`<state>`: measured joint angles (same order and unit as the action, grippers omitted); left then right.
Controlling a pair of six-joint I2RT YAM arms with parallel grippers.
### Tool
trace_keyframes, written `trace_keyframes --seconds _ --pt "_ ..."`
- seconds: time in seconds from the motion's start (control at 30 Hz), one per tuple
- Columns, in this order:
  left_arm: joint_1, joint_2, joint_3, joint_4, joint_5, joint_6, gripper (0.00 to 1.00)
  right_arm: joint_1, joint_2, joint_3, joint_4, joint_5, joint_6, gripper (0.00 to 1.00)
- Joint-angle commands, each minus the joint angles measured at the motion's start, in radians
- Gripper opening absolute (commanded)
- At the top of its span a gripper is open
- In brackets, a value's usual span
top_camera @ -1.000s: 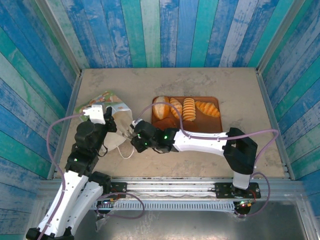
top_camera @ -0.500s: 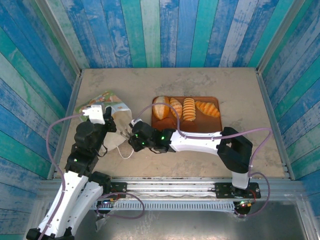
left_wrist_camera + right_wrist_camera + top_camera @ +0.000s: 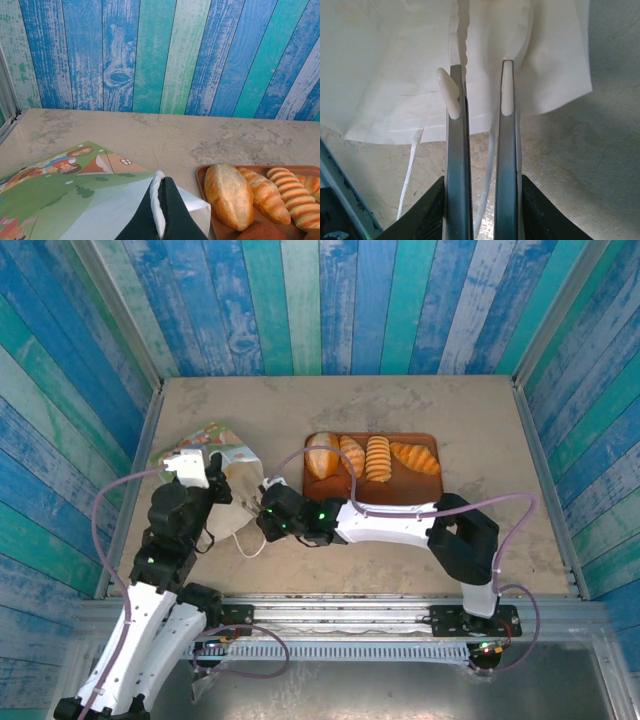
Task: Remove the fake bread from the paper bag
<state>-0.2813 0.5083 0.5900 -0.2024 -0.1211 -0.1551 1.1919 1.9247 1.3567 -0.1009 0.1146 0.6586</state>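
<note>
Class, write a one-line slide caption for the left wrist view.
Left gripper, jaws shut on the paper bag edge, beside fake bread on a tray.

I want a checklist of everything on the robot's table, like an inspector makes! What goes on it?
Surface: beige table, mottled.
Job's things: bag lying at the left; five bread pieces on the tray, outside it; bag's inside hidden.
Clutter: nothing seen.
Grippers: left gripper shut on the bag's white edge; right gripper slightly open over white bag paper.
Cables: purple cables loop from both arms.
Surroundings: blue and green plank walls.
</note>
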Motion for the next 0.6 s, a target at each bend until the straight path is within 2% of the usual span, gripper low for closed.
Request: trace_keyframes --seconds 0.0,0.57 --pt "0.007 -0.004 -0.007 0.024 0.006 -0.009 0.00 0.007 0.026 0.050 0.032 0.000 0.007 0.37" --pt "0.008 -0.010 -0.009 0.024 0.013 -0.011 0.00 -0.009 0.170 0.239 0.039 0.052 0.044 0.40"
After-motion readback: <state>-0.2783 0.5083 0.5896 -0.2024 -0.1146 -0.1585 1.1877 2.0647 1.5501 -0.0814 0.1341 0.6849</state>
